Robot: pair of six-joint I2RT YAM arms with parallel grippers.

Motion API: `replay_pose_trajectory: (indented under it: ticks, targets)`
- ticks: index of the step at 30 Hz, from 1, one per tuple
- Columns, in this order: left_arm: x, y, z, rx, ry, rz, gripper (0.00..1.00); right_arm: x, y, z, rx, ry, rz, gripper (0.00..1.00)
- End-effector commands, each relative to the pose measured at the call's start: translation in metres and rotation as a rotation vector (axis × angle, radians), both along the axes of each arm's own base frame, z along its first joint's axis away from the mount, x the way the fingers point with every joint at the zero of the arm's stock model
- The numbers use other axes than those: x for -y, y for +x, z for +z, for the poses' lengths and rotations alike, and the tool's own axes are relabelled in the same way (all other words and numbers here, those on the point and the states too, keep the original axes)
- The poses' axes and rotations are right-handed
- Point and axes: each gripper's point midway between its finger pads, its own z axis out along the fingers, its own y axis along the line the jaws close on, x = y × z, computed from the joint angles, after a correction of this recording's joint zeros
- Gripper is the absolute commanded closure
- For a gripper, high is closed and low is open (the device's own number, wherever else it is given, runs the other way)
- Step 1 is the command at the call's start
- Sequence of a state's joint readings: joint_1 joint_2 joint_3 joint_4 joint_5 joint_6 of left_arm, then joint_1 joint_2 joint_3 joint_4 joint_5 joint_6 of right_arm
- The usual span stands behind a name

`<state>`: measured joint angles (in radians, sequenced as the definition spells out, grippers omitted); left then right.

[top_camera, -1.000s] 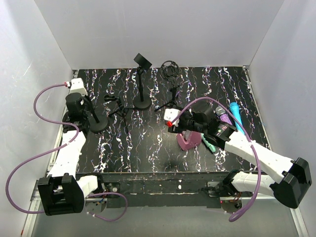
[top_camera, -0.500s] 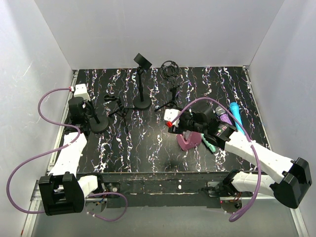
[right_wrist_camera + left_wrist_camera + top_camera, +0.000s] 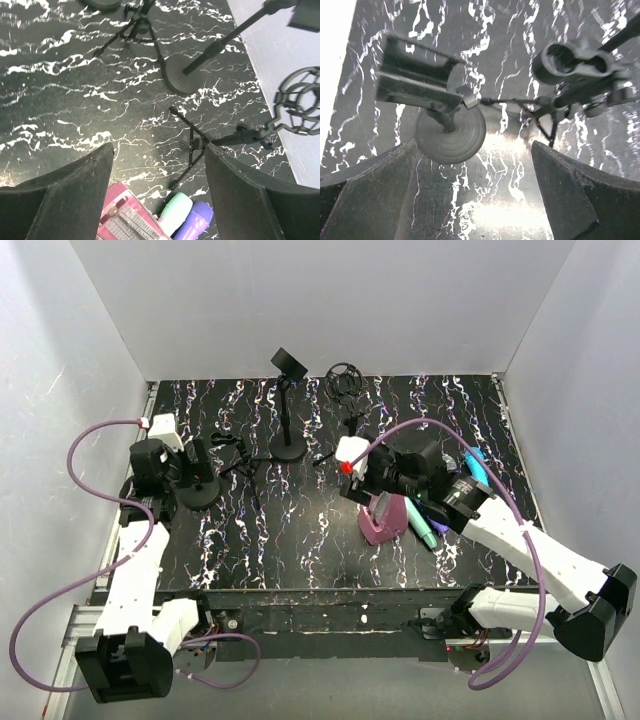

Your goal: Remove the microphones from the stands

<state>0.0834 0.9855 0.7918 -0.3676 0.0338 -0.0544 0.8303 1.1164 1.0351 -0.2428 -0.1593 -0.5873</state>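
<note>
A pink microphone [image 3: 386, 517] lies on the black marbled table, beside a green one [image 3: 422, 531], a purple one [image 3: 437, 512] and a blue one [image 3: 477, 459]. My right gripper [image 3: 378, 488] hovers open well above the pink microphone [image 3: 125, 216], with nothing between its fingers [image 3: 159, 147]. The left gripper [image 3: 192, 464] stands open over a round-base stand [image 3: 197, 490]. That stand's rectangular clip [image 3: 415, 80] is empty, and its base [image 3: 451, 132] lies ahead of the left gripper [image 3: 474, 146], not between the fingers.
A taller round-base stand [image 3: 289, 410] is at the back middle. A tripod stand [image 3: 236, 452] sits between the two arms, and another tripod with a ring shock mount [image 3: 344, 383] is at the back. White walls enclose three sides.
The left gripper has gone from shut to wide open by the round-base stand. My right gripper has opened wider and pulled up and back from the pink microphone.
</note>
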Motion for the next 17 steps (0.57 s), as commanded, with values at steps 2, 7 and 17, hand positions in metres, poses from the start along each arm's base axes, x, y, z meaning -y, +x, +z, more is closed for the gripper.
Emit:
replay_pose_trajectory:
  ticks: [2, 7, 17]
  targets:
    - [0.003, -0.021, 0.062, 0.101, -0.003, 0.002, 0.02, 0.012, 0.005, 0.051, -0.115, 0.064, -0.147, 0.17]
    - [0.000, -0.038, 0.102, 0.161, 0.048, -0.005, 0.02, 0.035, 0.036, 0.076, -0.245, 0.127, -0.485, 0.15]
    - [0.045, -0.027, 0.157, 0.271, 0.084, -0.343, 0.02, 0.072, 0.076, 0.113, -0.152, 0.210, -0.808, 0.13]
